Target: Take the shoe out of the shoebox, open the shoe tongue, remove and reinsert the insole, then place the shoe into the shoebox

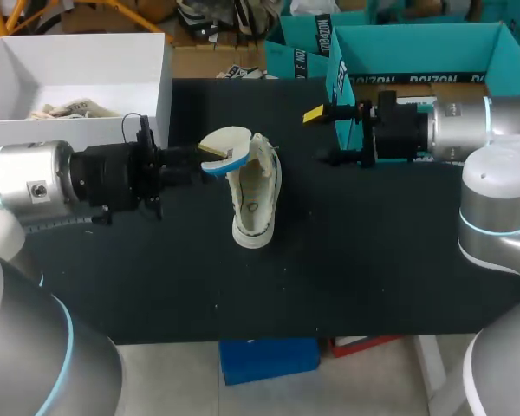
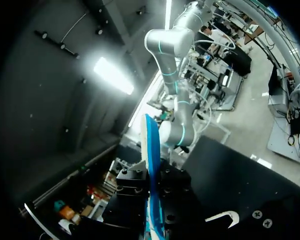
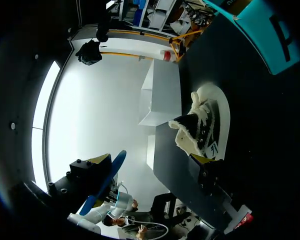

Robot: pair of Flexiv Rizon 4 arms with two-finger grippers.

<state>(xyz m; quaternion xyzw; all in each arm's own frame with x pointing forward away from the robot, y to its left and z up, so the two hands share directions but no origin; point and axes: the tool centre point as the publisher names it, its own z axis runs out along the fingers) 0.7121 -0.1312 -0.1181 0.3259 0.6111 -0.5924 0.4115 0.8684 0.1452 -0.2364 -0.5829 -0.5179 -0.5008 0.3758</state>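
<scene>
Black table (image 1: 156, 277) is carrying a cream shoe (image 1: 258, 199), left gripper (image 1: 204, 160) is clamping the blue-backed insole (image 1: 230, 140) near it, right gripper (image 1: 325, 136) is hovering, fingers apart.

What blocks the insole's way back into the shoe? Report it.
Nothing visible: the insole, held in the left gripper, sits at the open top of the shoe; the right gripper is off to one side.

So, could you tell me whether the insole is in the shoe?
Out: the left gripper holds the insole, apart from the shoe.
</scene>
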